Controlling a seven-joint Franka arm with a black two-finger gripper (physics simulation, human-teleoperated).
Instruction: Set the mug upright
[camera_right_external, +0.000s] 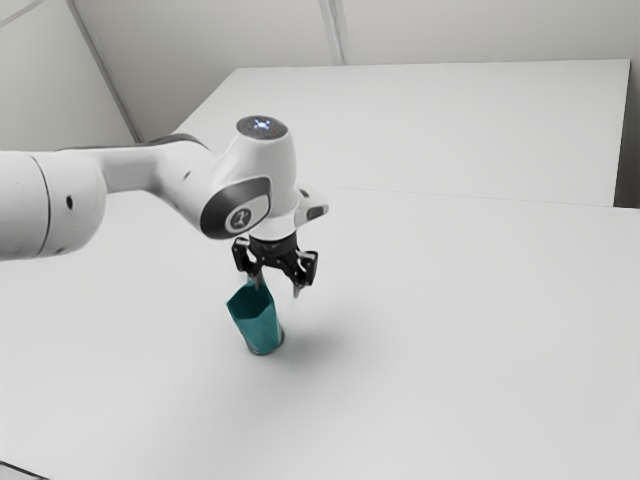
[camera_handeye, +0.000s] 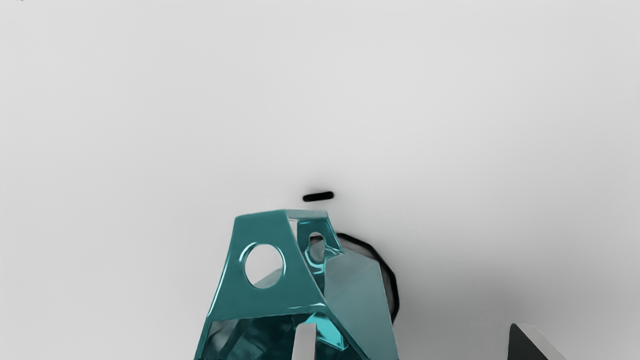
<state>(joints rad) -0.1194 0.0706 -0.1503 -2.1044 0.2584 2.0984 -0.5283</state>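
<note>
mug (camera_right_external: 262, 330) on table (camera_right_external: 450, 330) | gripper (camera_right_external: 277, 285) above mug | one finger (camera_handeye: 304, 345) at mug's mouth

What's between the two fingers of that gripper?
In the wrist view, one side of the teal mug and a bare stretch of white table lie between the fingers of the gripper.

1. The exterior view's left edge chops off the arm (camera_right_external: 50, 205)!
2. A dark-rimmed sliver (camera_right_external: 14, 474), cropped at the corner, unreadable!
3. Wrist view: the edge slices the mug (camera_handeye: 270, 300) and the hand's (camera_right_external: 278, 287) fingers (camera_handeye: 304, 345)!
4. Black mark (camera_handeye: 318, 196): identity unclear!
</note>
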